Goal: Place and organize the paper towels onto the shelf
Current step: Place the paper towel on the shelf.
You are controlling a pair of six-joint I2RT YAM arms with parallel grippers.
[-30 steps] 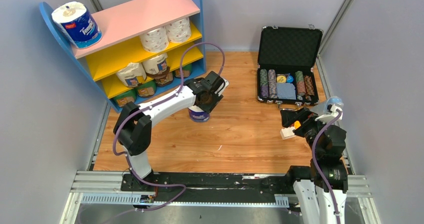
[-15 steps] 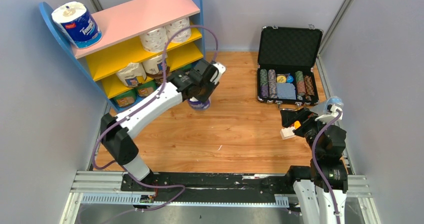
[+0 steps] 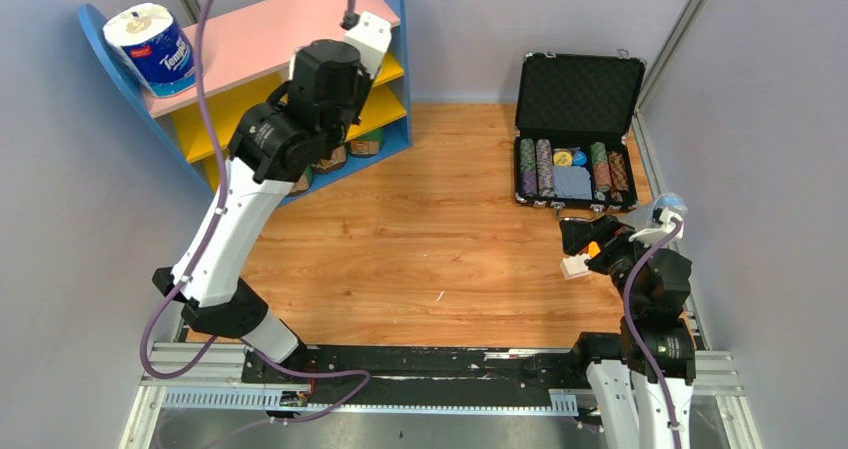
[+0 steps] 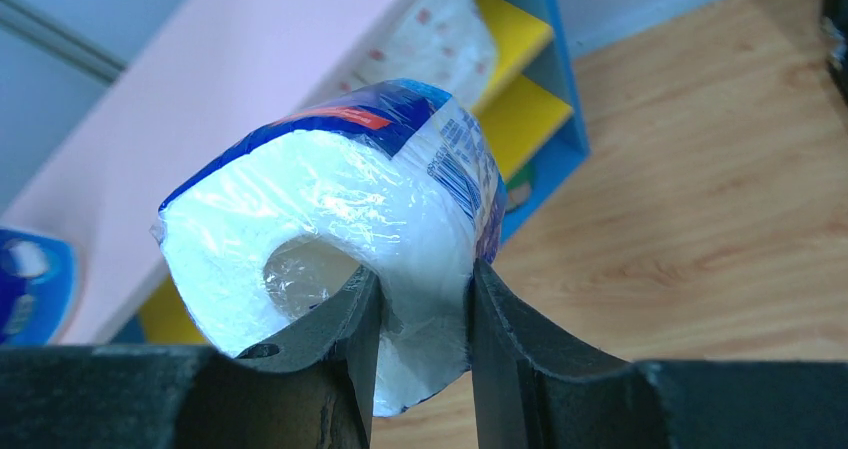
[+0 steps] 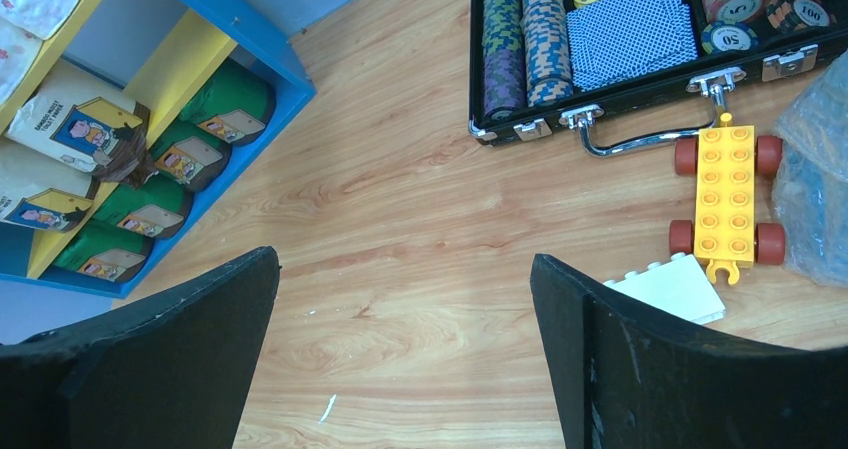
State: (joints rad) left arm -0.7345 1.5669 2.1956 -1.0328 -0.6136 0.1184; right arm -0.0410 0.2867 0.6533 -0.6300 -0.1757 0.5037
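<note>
Left arm (image 3: 225,239): long white link shells, black housings at the joints, chunky black wrist block with a white cap on top. A purple cable (image 3: 203,49) loops free above it and trails down to the base. Right arm (image 3: 655,299): same white-and-black build, its own purple cable (image 3: 632,299) curving along the side. Both bases bolt to a black plate (image 3: 430,361) on silver slotted rails. Gripper fingers (image 5: 640,369) are matte black, broad and slightly rough-edged.

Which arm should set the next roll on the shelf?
Left. Its gripper already pinches a wrapped roll above the shelf; the right gripper is open, empty, far off.
</note>
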